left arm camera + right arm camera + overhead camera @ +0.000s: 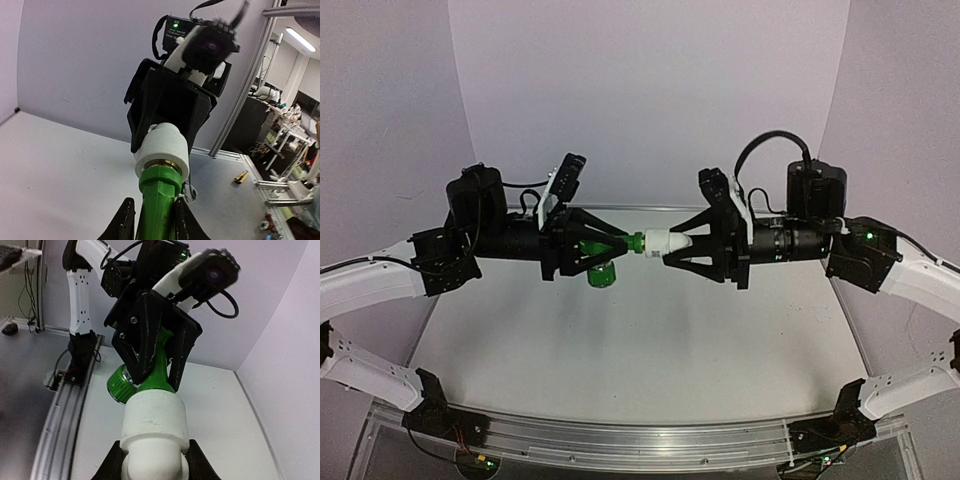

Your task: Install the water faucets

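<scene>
The water faucet hangs in mid-air above the table, between the two arms. The green tap (636,242) lies level, its ribbed knob (601,275) pointing down. My left gripper (618,244) is shut on the tap's stem (159,200), a finger (122,222) pressing each side. The white fitting (665,243) sits on the tap's end, a brass ring showing at the joint (161,164). My right gripper (682,247) is shut on the fitting's rounded rear (154,440). In the right wrist view the green stem (161,370) runs from the fitting into the left gripper (150,335), with the knob (119,385) to its left.
The white table (640,340) lies below, with white walls behind and at both sides. An aluminium rail (640,440) runs along the near edge by the arm bases. A small yellow item (241,176) lies near the table's edge frame.
</scene>
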### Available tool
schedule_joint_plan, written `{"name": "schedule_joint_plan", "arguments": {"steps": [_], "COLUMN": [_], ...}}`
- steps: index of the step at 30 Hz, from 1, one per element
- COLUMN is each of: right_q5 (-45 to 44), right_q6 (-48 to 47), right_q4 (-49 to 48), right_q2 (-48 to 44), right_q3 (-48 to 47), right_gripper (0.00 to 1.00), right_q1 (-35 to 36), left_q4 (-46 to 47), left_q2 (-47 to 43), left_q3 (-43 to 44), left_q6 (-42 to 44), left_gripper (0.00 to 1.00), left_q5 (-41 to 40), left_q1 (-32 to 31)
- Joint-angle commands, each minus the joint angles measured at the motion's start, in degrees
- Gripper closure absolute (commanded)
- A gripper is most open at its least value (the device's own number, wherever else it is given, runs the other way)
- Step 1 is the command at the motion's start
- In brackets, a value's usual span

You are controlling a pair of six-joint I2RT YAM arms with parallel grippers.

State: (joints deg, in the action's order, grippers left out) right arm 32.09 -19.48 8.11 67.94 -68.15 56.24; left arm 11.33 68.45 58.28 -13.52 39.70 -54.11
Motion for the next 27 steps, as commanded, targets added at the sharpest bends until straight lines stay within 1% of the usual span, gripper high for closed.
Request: {"name": "schedule_joint_plan", "arguments": {"steps": [1,7,9,10,12,13,15,17,19,21,24,27], "right_q5": [4.5,13.4,16.5,16.9,17.3,17.3,16.4,13.9,8.4,3.3,-3.4,-6.2], "right_q6": [27.0,42.2,45.7,46.4,46.9,46.2,43.6,38.0,28.7,16.4,-0.6,-19.5], "right_q4": [-8.1,-8.1,-8.1,-8.1,-8.1,-8.1,-7.9,-4.2,0.4,3.2,4.1,4.0], "right_q2": [2.3,5.8,6.5,6.6,6.6,6.6,6.2,5.5,4.4,2.8,-0.6,-3.9], "right_q3": [-4.6,-5.7,-5.8,-5.9,-6.2,-6.5,-7.2,-8.6,-10.5,-11.5,-10.4,-8.2], "right_gripper": [1.0,1.0,1.0,0.98,0.9,0.8,0.55,0.33,0.22,0.13,0.08,0.07], "right_q1": [-0.1,-1.2,-1.8,-2.1,-2.4,-2.4,-2.7,-3.5,-4.0,-4.0,-4.1,-4.1], "left_q4": [-1.4,-5.4,-7.5,-7.9,-8.5,-8.6,-8.9,-10.6,-13.3,-15.1,-15.5,-15.6], "left_q2": [-1.7,-3.1,-3.0,-3.1,-3.3,-3.4,-3.4,-3.1,-2.8,-2.4,-1.7,-0.4], "left_q3": [-1.4,-0.2,0.5,0.6,0.9,1.0,1.5,2.6,4.1,5.4,6.2,7.0], "left_q6": [17.5,23.3,23.7,23.0,21.0,19.6,14.6,10.4,6.0,2.3,-3.1,-7.5], "left_gripper": [1.0,1.0,1.0,1.0,1.0,1.0,1.0,1.0,1.0,1.0,1.0,1.0], "left_q5": [-11.8,-16.6,-18.0,-18.4,-18.8,-19.1,-20.4,-21.0,-20.8,-19.5,-15.9,-12.2], "left_q1": [-1.8,-2.6,-2.7,-2.7,-2.7,-2.7,-2.7,-2.7,-2.7,-2.6,-2.5,-2.2]}}
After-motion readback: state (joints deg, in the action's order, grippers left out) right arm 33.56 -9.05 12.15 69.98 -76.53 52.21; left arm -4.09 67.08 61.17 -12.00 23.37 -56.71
